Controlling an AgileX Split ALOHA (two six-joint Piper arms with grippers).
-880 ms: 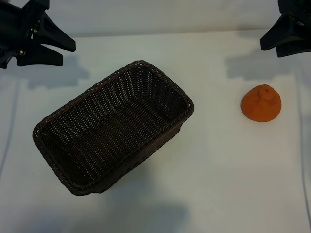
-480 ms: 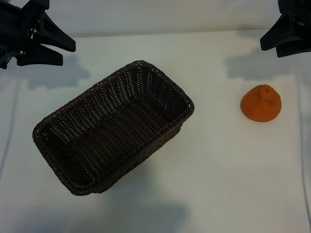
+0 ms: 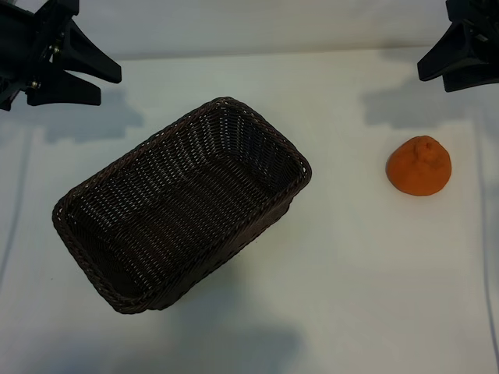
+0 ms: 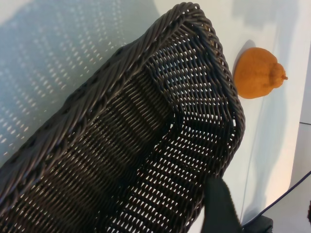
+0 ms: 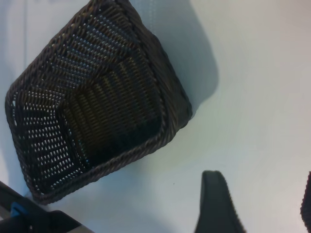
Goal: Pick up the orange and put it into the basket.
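Note:
The orange (image 3: 419, 166) rests on the white table at the right, knob up, well clear of the basket (image 3: 302, 164). The dark woven basket lies slantwise left of centre, with nothing in it. My left gripper (image 3: 108, 86) hovers at the far left corner, open and holding nothing. My right gripper (image 3: 434, 80) hangs at the far right corner, behind the orange, open and holding nothing. The left wrist view shows the basket rim (image 4: 97, 82) close by and the orange (image 4: 256, 73) beyond it. In the right wrist view the basket (image 5: 165, 121) lies off to one side of the fingers (image 5: 216, 204); the orange is out of that view.
White tabletop (image 3: 351, 273) stretches between the basket and the orange and along the near edge. A pale wall (image 3: 257, 23) closes off the back. A dark cable (image 4: 286, 194) runs past the basket in the left wrist view.

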